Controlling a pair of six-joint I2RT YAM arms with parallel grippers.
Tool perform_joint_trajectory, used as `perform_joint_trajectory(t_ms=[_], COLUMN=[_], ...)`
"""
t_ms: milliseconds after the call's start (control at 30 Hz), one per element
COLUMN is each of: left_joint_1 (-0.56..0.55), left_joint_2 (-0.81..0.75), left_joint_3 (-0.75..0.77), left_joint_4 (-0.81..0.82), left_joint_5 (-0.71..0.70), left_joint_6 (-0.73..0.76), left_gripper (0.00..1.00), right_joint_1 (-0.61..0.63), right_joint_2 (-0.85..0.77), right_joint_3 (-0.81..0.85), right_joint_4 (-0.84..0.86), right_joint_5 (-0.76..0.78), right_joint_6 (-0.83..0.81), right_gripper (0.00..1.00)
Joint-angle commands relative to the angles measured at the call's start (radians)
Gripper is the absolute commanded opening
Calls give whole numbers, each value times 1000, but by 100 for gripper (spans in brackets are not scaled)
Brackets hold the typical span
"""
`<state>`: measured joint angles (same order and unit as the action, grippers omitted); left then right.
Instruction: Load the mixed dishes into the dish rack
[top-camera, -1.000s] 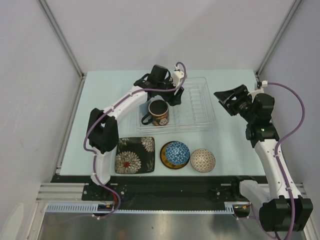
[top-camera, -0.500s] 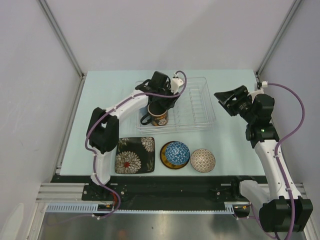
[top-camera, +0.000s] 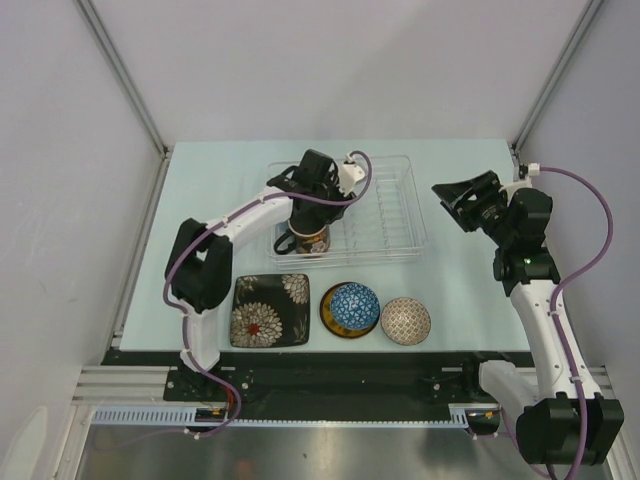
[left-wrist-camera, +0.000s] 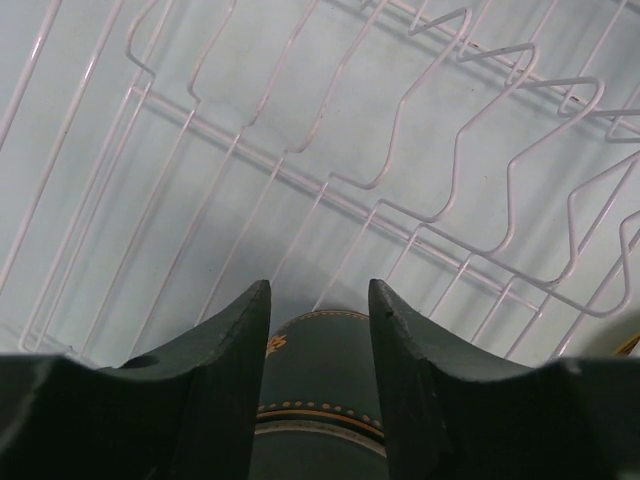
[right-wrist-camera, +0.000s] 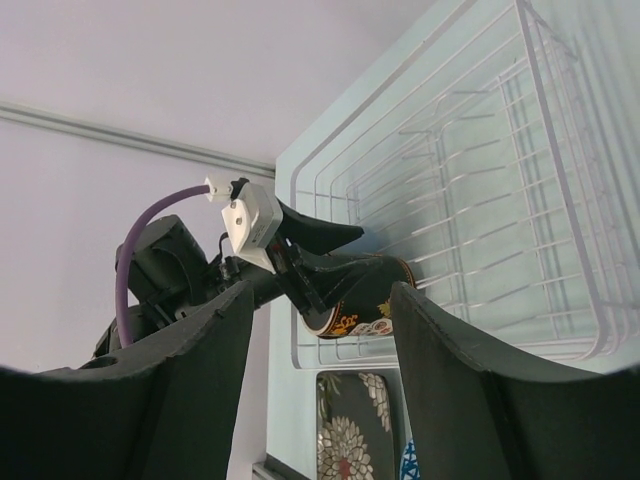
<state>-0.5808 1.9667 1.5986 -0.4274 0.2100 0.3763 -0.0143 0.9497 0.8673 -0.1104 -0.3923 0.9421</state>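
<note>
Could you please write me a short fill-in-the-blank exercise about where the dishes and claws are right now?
1. The ____ patterned bowl sits on the yellow saucer.
2. The left claw straddles the ____ inside the dish rack.
3. The right claw is open and holds ____.
Missing words: blue; mug; nothing.

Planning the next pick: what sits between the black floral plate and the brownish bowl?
The blue patterned bowl, resting on the yellow saucer, sits between the black floral plate and the brownish bowl, as the top external view shows.
</note>
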Motion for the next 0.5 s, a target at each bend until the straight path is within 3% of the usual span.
perform_joint_trajectory(t_ms=[0, 67, 267, 300, 333, 433, 467], left_joint_1=[7, 7, 7, 7, 7, 7, 7], left_joint_2=[-58, -75, -112, -126, -134, -175, -187], left_joint_3=[-28, -29, -63, -77, -84, -100, -100], left_joint_4=[-57, -65, -59, -56, -53, -30, -22], left_joint_5=[-38, -24, -32, -37, -43, -60, -70], left_joint_6=[30, 26, 19, 18, 15, 3, -2], left_gripper=[44, 33, 38, 42, 63, 93, 98], right_joint_1=[-3, -3, -1, 2, 4, 39, 48], right_joint_2=[-20, -22, -28, -29, -37, -63, -71], right_joint_3=[1, 2, 1, 1, 2, 2, 2], right_joint_4=[15, 14, -32, -58, -72, -124, -139], right_joint_5=[-2, -2, 18, 21, 27, 33, 33], right_joint_6=[1, -6, -42, -58, -69, -132, -155], right_gripper=[62, 62, 63, 63, 64, 66, 67])
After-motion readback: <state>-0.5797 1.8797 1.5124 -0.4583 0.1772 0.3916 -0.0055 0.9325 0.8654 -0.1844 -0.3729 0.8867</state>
